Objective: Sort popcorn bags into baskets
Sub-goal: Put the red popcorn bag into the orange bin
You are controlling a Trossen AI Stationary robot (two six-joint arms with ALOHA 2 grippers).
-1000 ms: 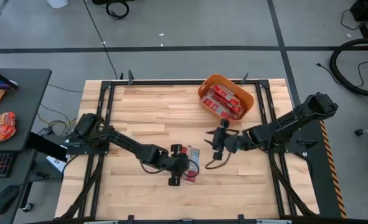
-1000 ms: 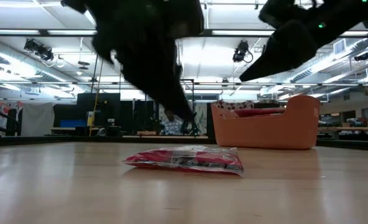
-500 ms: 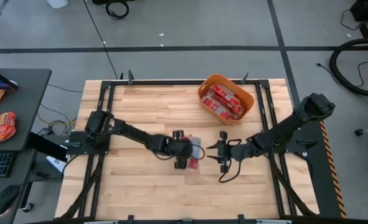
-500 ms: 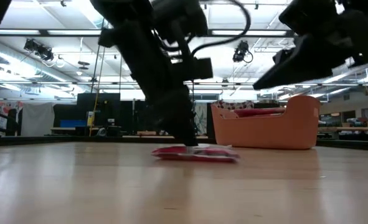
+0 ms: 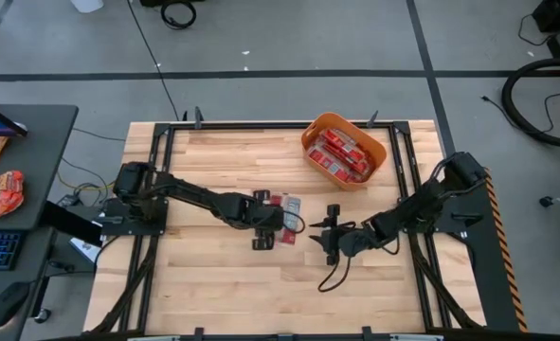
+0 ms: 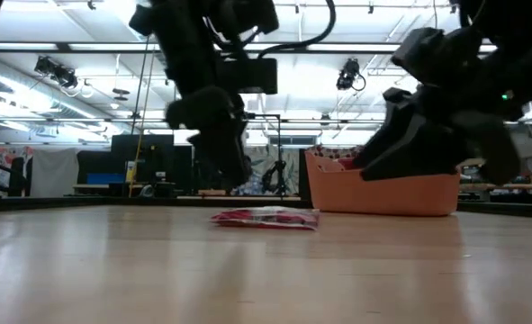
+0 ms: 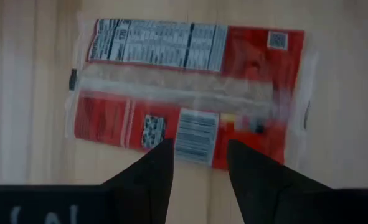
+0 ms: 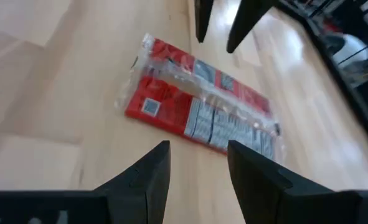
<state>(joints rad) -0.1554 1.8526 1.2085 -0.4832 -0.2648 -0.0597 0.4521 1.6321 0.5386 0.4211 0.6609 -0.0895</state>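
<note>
One popcorn bag (image 5: 287, 206) lies flat on the wooden table near its middle, barcode side up. It also shows in the left wrist view (image 7: 190, 93), the right wrist view (image 8: 202, 102) and the low view (image 6: 266, 218). My left gripper (image 5: 270, 225) is open and hovers just above the bag's near long edge (image 7: 199, 152), clear of it in the low view (image 6: 222, 166). My right gripper (image 5: 327, 234) is open and low over the table to the right of the bag, pointing at it (image 8: 199, 158). The orange tub (image 5: 344, 152) stands at the far right and holds several red packets.
Black frame rails (image 5: 398, 170) run along the table's edges next to the tub. Bare wood lies around the bag. A side desk (image 5: 14, 161) to the left of the table holds an orange-red snack pouch (image 5: 3, 192).
My left gripper has gone toward the table's far edge with its tips down on the bag, sliding it flat that way, then has risen off it. My right gripper has moved toward the near edge and down, close to the table, beside the bag.
</note>
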